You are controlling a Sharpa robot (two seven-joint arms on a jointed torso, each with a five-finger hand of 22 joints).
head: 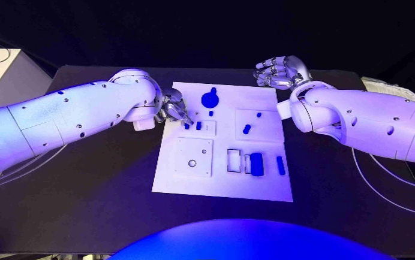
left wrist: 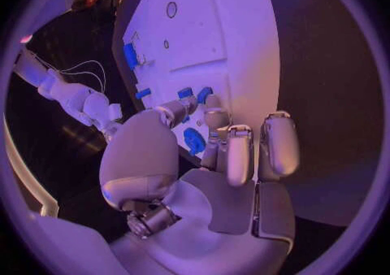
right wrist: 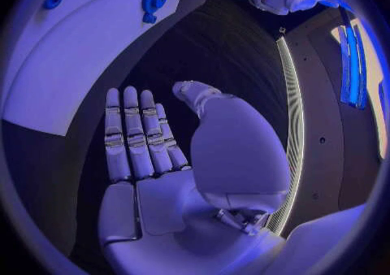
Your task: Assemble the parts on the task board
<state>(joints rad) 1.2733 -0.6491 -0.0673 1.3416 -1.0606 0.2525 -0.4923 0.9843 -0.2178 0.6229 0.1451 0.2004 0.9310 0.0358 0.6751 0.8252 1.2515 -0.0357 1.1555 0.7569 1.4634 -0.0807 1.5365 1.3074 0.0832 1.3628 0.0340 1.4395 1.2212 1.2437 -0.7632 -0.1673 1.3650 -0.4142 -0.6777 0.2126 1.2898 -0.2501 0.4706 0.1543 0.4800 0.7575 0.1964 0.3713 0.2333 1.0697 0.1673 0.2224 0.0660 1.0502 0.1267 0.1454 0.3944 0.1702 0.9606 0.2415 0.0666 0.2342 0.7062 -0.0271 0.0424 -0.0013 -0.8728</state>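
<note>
The white task board (head: 223, 185) lies in the middle of the black table. A round blue part (head: 210, 99) sits near its far edge, and two small blue parts (head: 192, 126) stand side by side near its left edge. A blue block (head: 256, 164) and a narrow blue part (head: 280, 164) lie near the front right. My left hand (head: 176, 109) hovers over the board's left edge, fingers apart, its fingertips (left wrist: 214, 102) just short of the two small parts (left wrist: 195, 93); nothing is in it. My right hand (head: 281, 71) is off the board's far right corner, fingers (right wrist: 134, 132) held together and empty.
A square plate (head: 194, 157) with a small ring (head: 192, 163) sits at the board's front left, a white frame (head: 233, 159) beside the blue block. More small blue parts (head: 246, 129) stand right of centre. A grey box (head: 13, 71) stands at the table's far left.
</note>
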